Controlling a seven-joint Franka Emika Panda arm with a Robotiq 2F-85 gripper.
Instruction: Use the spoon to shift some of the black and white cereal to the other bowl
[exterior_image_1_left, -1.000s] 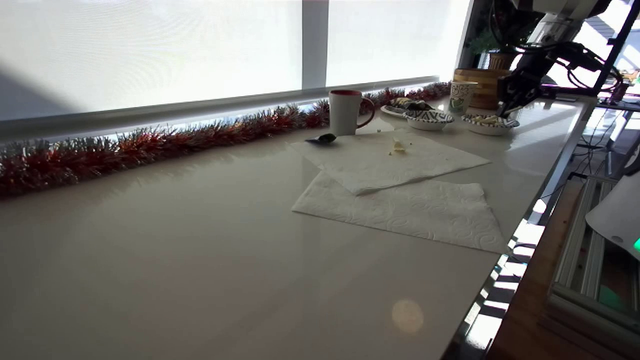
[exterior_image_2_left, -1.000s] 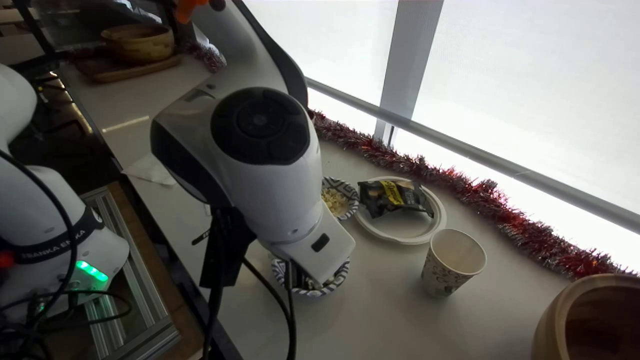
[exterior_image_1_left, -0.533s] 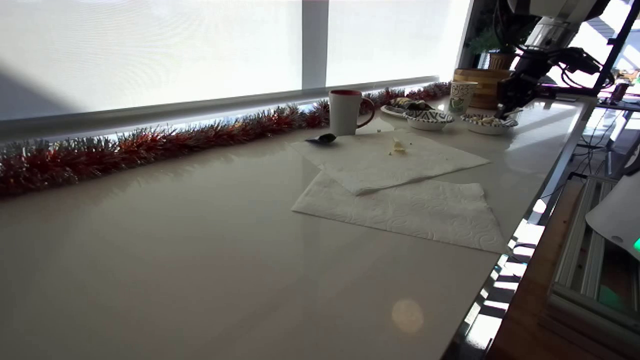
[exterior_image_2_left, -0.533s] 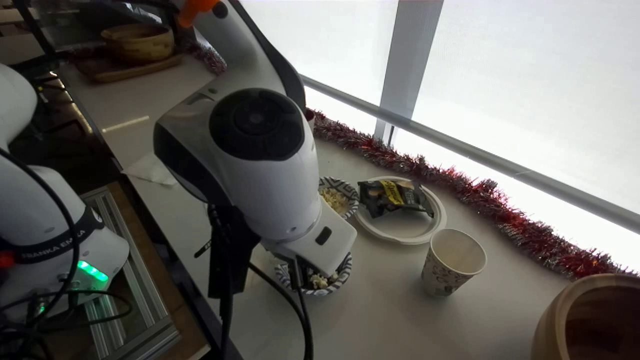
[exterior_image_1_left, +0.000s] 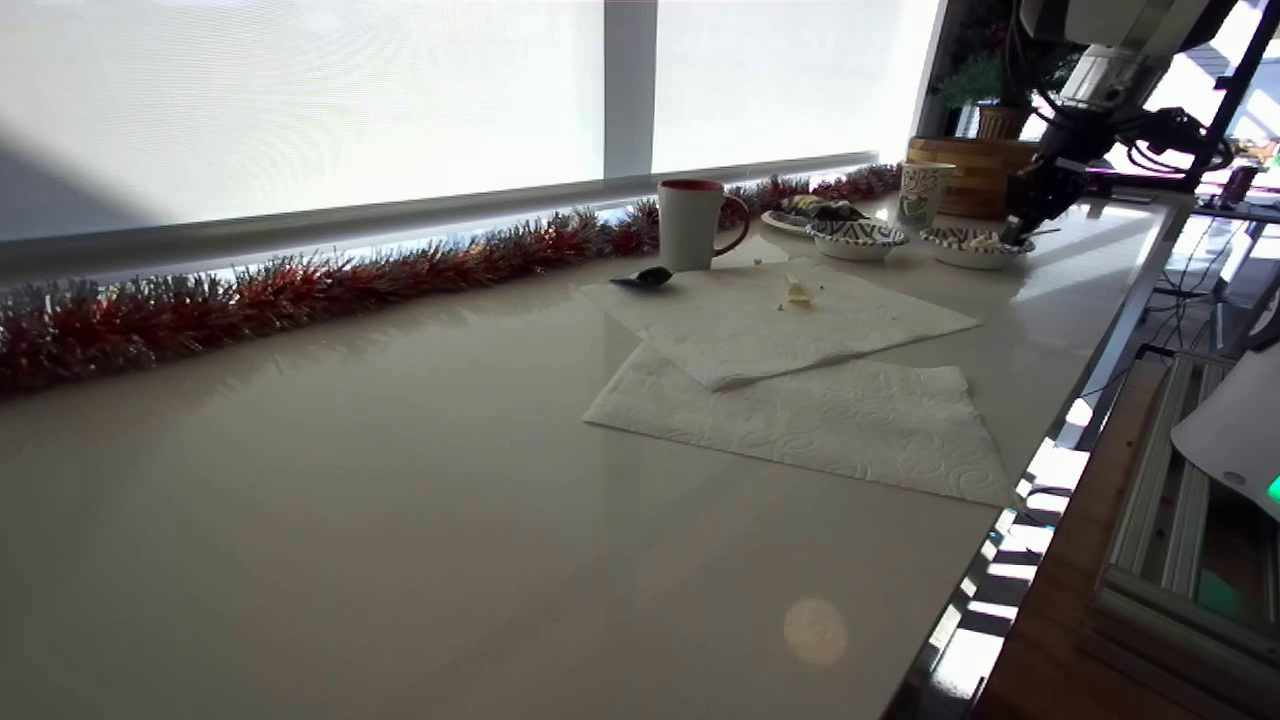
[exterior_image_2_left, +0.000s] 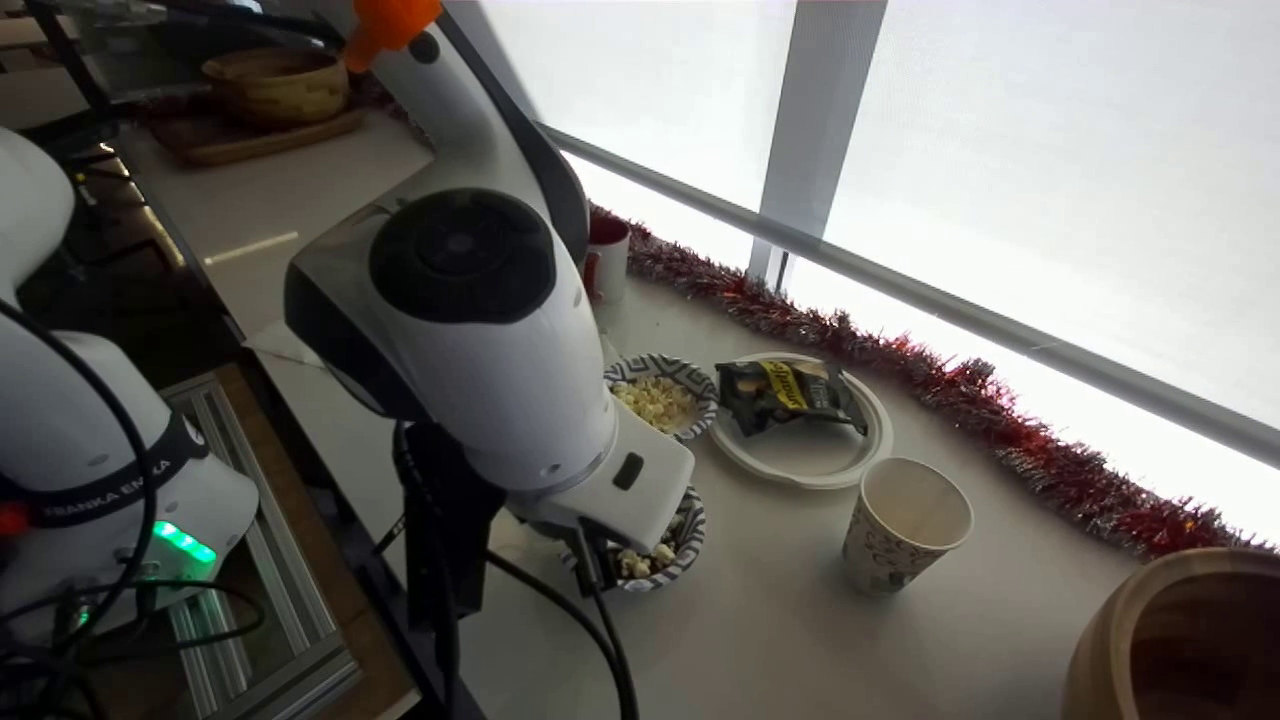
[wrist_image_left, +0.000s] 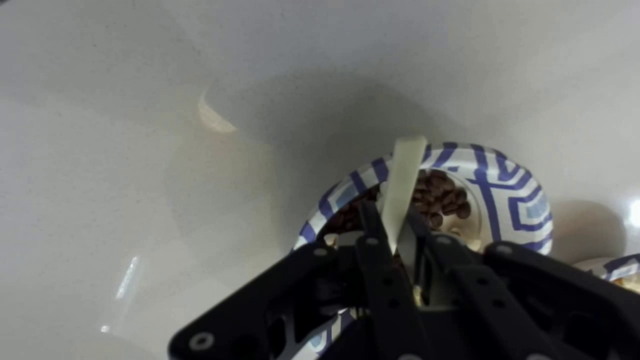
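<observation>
The gripper (wrist_image_left: 393, 220) has the spoon's flat pale handle (wrist_image_left: 406, 175) between its fingertips and is shut on it. The spoon's other end is hidden beneath the fingers. Below is a patterned paper bowl (wrist_image_left: 530, 205) holding dark brown pieces (wrist_image_left: 442, 192) and some pale popcorn-like pieces. In an exterior view the gripper (exterior_image_1_left: 1017, 238) is at this bowl (exterior_image_1_left: 975, 256), with the thin handle (exterior_image_1_left: 1046, 232) sticking out to the right. The second patterned bowl (exterior_image_1_left: 858, 246) stands beside it; its pale contents (exterior_image_2_left: 658, 402) show in an exterior view. The wrist partly covers the first bowl (exterior_image_2_left: 692, 545) there.
A plate (exterior_image_2_left: 800, 463) with a black snack bag (exterior_image_2_left: 790, 393) and a paper cup (exterior_image_2_left: 905, 525) stand near the bowls. A wooden bowl (exterior_image_2_left: 1100, 640) is at the near right. A mug (exterior_image_1_left: 690, 225), paper towels (exterior_image_1_left: 800, 420) and tinsel (exterior_image_1_left: 300, 290) lie along the counter.
In an exterior view the gripper has tilted at the bowl, and the spoon handle now shows beside it. The wrist has moved slightly left in the other exterior view, uncovering more of both bowls.
</observation>
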